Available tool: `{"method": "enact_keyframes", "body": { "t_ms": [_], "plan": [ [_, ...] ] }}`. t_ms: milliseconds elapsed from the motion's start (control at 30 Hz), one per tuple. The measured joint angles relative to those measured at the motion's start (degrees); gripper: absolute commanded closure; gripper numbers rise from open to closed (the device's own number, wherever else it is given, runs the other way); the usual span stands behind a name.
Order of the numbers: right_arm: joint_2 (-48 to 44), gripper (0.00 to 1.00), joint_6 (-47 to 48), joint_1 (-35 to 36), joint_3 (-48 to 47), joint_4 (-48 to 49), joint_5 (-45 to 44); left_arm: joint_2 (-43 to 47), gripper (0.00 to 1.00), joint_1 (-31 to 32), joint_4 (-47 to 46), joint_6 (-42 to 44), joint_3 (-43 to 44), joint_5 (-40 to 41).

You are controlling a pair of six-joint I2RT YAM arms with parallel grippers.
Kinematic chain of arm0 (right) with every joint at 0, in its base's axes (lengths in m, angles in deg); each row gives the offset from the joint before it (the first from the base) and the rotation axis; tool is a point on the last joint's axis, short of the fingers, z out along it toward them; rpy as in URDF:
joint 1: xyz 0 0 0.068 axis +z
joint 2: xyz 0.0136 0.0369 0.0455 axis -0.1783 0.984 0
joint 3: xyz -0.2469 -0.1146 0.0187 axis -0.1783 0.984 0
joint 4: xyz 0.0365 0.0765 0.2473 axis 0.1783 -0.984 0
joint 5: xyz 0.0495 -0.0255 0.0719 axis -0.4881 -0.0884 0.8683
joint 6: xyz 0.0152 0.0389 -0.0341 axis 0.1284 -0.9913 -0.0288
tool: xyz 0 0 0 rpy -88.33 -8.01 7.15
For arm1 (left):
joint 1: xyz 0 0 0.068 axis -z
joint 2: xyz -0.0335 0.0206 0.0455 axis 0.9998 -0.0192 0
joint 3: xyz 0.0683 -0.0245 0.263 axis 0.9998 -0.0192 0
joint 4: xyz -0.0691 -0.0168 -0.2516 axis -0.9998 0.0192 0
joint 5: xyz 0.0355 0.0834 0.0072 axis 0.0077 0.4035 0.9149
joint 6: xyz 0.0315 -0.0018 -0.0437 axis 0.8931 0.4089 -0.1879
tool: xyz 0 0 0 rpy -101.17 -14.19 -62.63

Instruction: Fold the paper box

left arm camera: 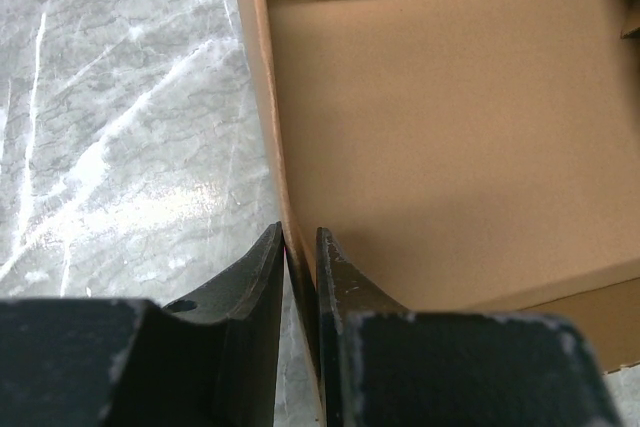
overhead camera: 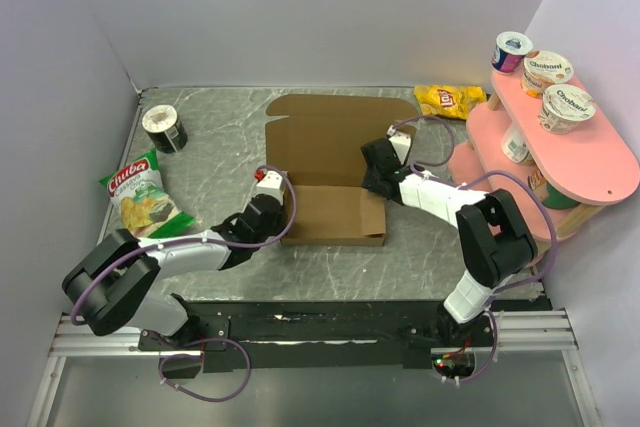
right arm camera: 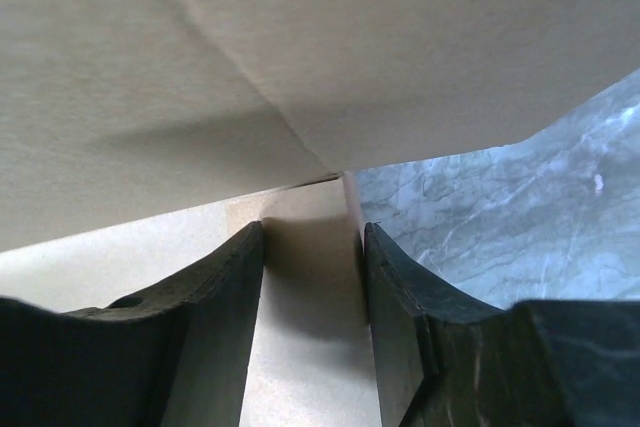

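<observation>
Table: grey stone look, smooth and a bit shiny, with pale streaks.
Box: in the middle of the table. It is plain brown card, dull and stiff. The near part is already a shallow tray with low walls. The big lid stands up, tilted back, at 12 o'clock.
Pink shelf: at 3 o'clock on the table, with rounded ends. It holds round yoghurt cups.
Green chip bag: at 9 o'clock, crinkly and shiny, well away from the box.
Left gripper: at 9 o'clock on the tray. Its black fingers pinch the thin left wall. I think this keeps the wall up and stops the tray from sliding.
Right gripper: at about 2 o'clock on the tray, where the right wall meets the lid. Its jaws stand apart with the card edge between them, not squeezed. I think it is getting ready to grab that wall.
Job: about halfway, I think. The lid is not yet folded over.
</observation>
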Motion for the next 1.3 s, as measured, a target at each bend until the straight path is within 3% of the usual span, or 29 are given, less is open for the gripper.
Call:
{"method": "enact_keyframes", "body": {
  "t_ms": [133,267,367,433,533,600,767,800,833,933,1300],
  "plan": [
    [1.25,0.40,0.33,1.16,-1.73,-2.05,-2.64,0.22,0.82,0.02,0.09,-0.02,-0.11,-0.02],
    [1.25,0.40,0.52,1.44,-1.75,-2.78,-3.91,0.68,0.82,0.07,0.15,0.00,-0.13,0.02],
    [1.25,0.50,0.68,1.60,-1.75,-2.97,-4.24,1.31,0.82,0.09,0.11,0.00,-0.22,0.02],
    [1.25,0.67,0.92,1.92,-1.75,-2.95,-4.22,1.60,0.82,0.09,-0.04,0.02,-0.37,0.09],
    [1.14,0.78,1.90,2.21,-1.55,-3.61,-5.05,1.75,0.82,0.07,0.11,0.02,-0.70,0.42],
    [0.98,0.79,2.05,2.21,-1.46,-3.80,-5.35,1.77,0.82,0.09,0.17,0.04,-0.79,0.44],
    [0.96,0.64,2.16,2.21,-1.46,-3.87,-5.40,1.79,0.82,0.09,0.17,0.04,-0.83,0.44],
    [0.96,0.57,2.19,2.21,-1.44,-3.82,-5.29,1.79,0.82,0.09,0.17,0.04,-0.83,0.44],
    [0.96,0.38,2.23,2.21,-1.44,-3.76,-5.16,1.79,0.83,0.09,0.17,0.02,-0.83,0.44],
    [0.81,0.23,2.56,2.21,-0.26,-3.26,-2.91,1.81,0.82,0.07,0.44,0.04,-0.90,0.42],
    [-2.10,0.19,3.61,2.10,6.01,-6.19,6.23,1.88,0.83,0.22,0.83,0.07,-1.07,-0.48]
  ]
}}
